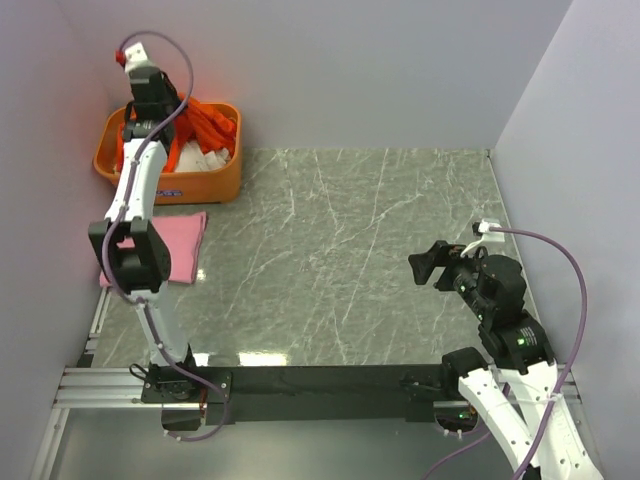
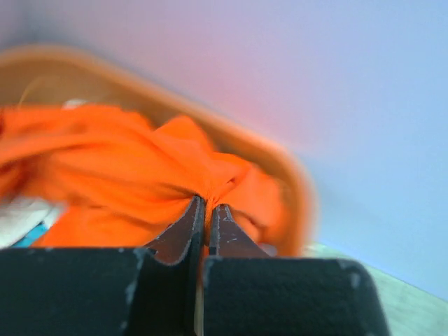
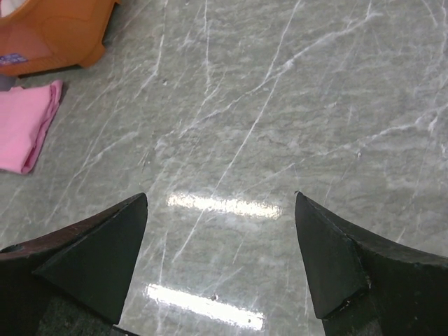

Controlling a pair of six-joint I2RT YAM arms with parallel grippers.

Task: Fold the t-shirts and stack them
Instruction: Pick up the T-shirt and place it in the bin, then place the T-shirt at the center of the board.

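Orange-red cloth is bunched right at the tips of the left gripper (image 2: 208,204), whose jaws are pressed together on a pinch of the orange-red t-shirt (image 2: 126,161) — creases in the fabric run in to the point of the grip. From there the rest of the shirt spreads away to the left of the jaws in the wrist view, heaped and crumpled inside the orange basket (image 2: 297,178), with no clear long axis. The basket sits in the far left corner of the table (image 1: 360,250), so the lift now under way, as I judge it, must go up and then toward the table's middle to clear the rim. Just on the near side of the basket, along the left edge, lies the pink t-shirt (image 1: 180,240), folded flat. The right gripper (image 3: 220,203) hangs near the right edge with jaws wide apart and empty — well apart from both shirts, so the left arm is plainly the nearer.
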